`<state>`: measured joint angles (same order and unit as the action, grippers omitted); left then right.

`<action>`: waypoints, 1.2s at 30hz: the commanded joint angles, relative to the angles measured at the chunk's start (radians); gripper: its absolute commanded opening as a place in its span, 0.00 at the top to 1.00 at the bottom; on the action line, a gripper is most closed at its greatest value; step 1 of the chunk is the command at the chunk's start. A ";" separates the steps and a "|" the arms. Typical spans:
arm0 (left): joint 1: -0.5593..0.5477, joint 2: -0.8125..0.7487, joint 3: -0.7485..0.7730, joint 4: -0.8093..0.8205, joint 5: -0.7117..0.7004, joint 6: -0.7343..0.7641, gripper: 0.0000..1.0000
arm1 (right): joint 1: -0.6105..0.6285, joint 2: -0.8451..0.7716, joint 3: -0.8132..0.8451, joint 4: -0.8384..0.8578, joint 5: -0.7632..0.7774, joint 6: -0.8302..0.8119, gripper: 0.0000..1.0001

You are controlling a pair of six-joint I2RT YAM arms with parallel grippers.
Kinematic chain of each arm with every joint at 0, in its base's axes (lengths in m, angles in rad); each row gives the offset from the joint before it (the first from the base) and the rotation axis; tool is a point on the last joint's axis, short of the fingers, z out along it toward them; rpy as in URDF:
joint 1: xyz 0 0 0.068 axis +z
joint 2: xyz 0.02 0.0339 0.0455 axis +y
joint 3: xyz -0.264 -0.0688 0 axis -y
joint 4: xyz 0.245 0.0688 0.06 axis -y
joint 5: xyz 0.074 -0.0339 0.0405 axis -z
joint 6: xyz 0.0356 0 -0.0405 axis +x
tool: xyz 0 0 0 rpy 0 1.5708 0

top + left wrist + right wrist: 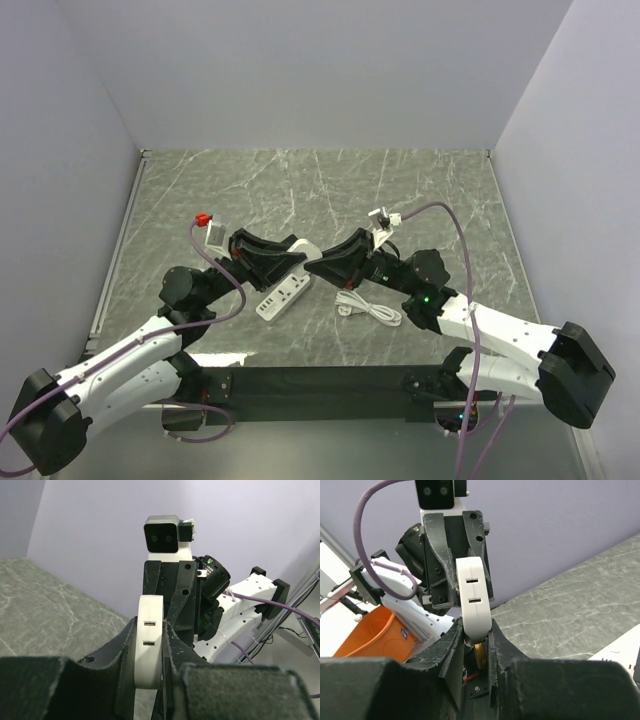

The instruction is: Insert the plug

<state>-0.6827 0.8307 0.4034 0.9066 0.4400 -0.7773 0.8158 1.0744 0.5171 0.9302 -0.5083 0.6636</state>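
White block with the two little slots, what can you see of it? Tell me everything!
The white block looks like smooth plastic, narrow with a rounded end. Two small dark slots sit one above the other on its face. It is tilted slightly, pinched in the left gripper, its lower end tucked into the right gripper. A brass-coloured metal bit shows just beneath it.
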 commanded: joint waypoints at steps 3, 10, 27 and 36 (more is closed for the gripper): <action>-0.031 0.031 0.058 -0.107 -0.075 0.082 0.99 | 0.032 0.002 0.072 -0.126 0.062 -0.097 1.00; -0.031 0.015 0.092 -0.222 -0.063 0.147 1.00 | 0.036 -0.045 0.086 -0.281 0.131 -0.211 0.57; -0.020 0.004 0.112 -0.288 0.201 0.184 1.00 | -0.029 -0.340 0.003 -0.577 0.123 -0.501 0.11; -0.020 -0.004 0.121 -0.307 0.278 0.197 1.00 | -0.037 -0.240 0.058 -0.584 -0.047 -0.492 0.29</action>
<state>-0.7029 0.8398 0.4702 0.5686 0.6579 -0.5907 0.7856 0.8101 0.5327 0.3424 -0.4644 0.1875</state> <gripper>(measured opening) 0.237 0.728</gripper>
